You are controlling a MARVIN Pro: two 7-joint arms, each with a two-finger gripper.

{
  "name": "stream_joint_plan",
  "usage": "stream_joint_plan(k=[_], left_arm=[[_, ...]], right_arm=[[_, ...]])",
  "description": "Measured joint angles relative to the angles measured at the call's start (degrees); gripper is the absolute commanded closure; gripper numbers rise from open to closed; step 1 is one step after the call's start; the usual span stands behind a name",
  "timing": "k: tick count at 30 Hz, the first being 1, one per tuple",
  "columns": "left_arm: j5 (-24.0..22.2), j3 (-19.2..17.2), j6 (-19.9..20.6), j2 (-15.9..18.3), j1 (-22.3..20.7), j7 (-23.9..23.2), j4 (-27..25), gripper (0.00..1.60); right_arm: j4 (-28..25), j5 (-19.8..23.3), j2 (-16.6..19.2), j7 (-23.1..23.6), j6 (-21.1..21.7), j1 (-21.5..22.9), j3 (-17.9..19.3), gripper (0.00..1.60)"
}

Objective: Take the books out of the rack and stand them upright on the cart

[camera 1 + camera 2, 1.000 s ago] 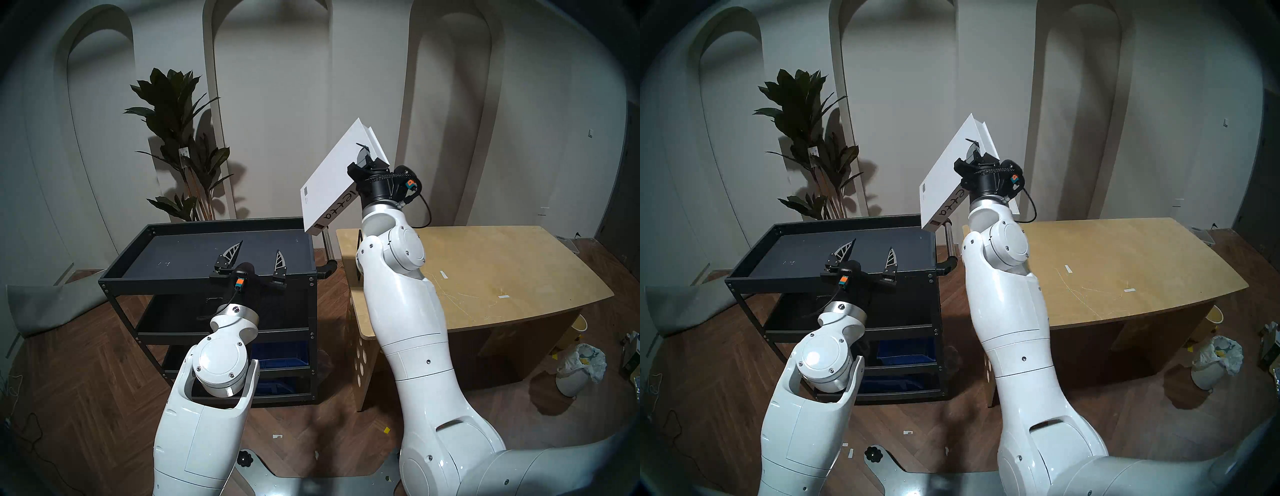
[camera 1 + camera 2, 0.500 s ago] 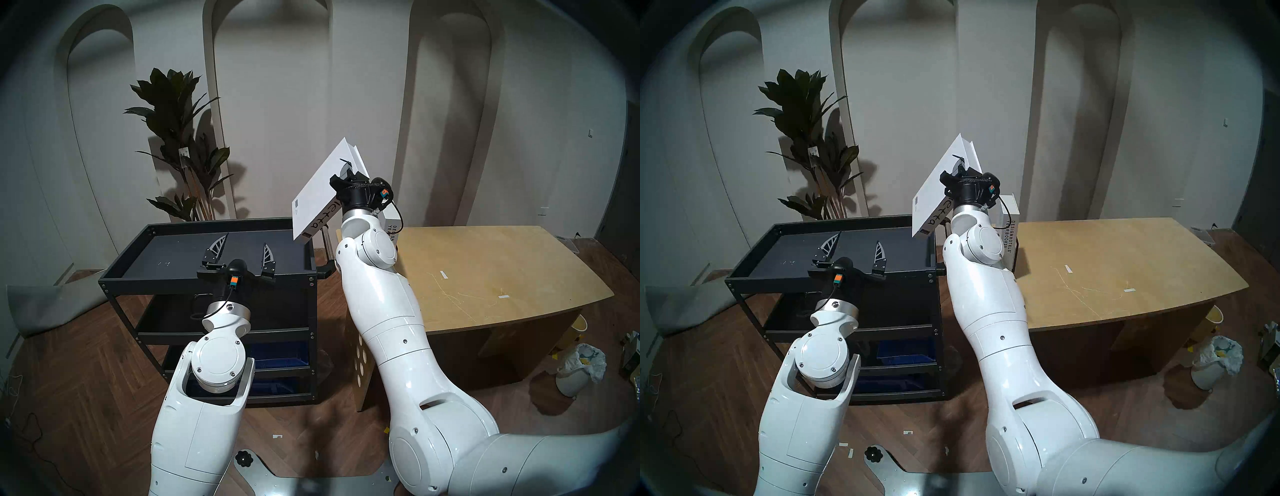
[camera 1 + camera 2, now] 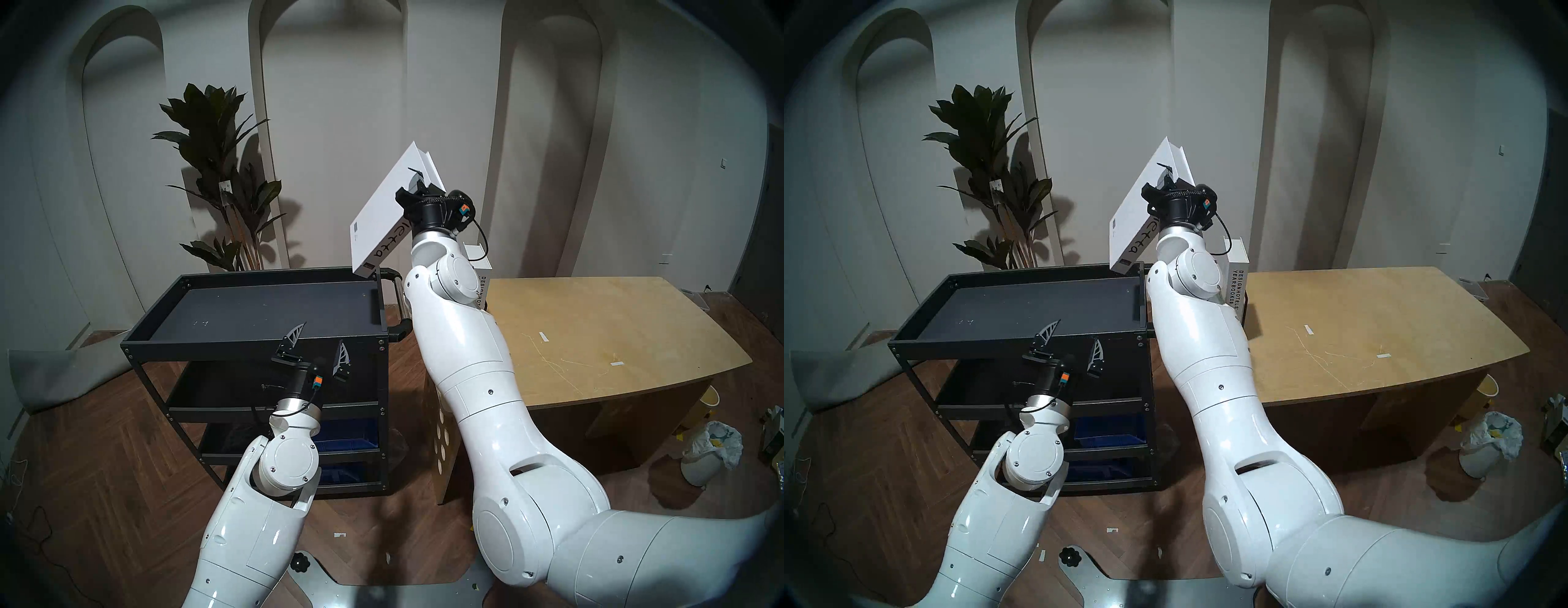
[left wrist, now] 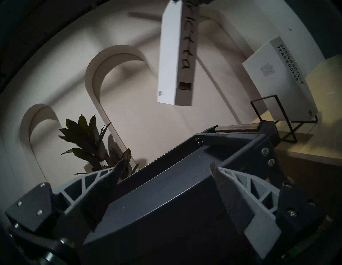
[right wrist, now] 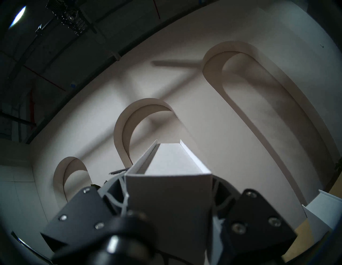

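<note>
Above cart, end effector clamping book

The left gripper fills the bottom of the view, its two ribbed fingers spread wide with nothing between them. Just past them runs the dark grey cart, its top tray bare, the silver handle bar at its far right end. Above the cart a tall white book hangs in the air, tilted, black handwriting down its spine. To the right a shorter white book, printed "DESIGNHOTELS YEARBOOK", leans in a thin black wire rack on the light wooden surface. A leafy plant stands by the arched wall at the far left.
</note>
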Motion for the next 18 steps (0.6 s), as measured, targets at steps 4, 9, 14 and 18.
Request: stream_joint_plan(k=[4,9,14,18], left_arm=[[2.61,1.24,-0.13,-0.25,-2.21,1.47,2.00,0.00],[3.68,2.00,-0.25,-1.41,-4.42,3.19,3.73,0.00],[3.02,1.60,-0.25,-3.36,-6.63,4.79,4.37,0.00],[2.34,0.81,-0.24,-4.62,-8.69,6.25,5.23,0.00]], right_arm=[[-0.97,-0.77,-1.08,-1.41,-0.02,0.17,-1.43,1.60],[-1.77,-1.93,-2.05,-3.80,-0.02,0.07,-2.84,1.60],[-2.34,-3.41,-2.83,-6.39,-0.10,-0.23,-4.33,1.60],[-3.01,-5.02,-3.44,-8.96,-0.17,-0.73,-5.68,1.60]])
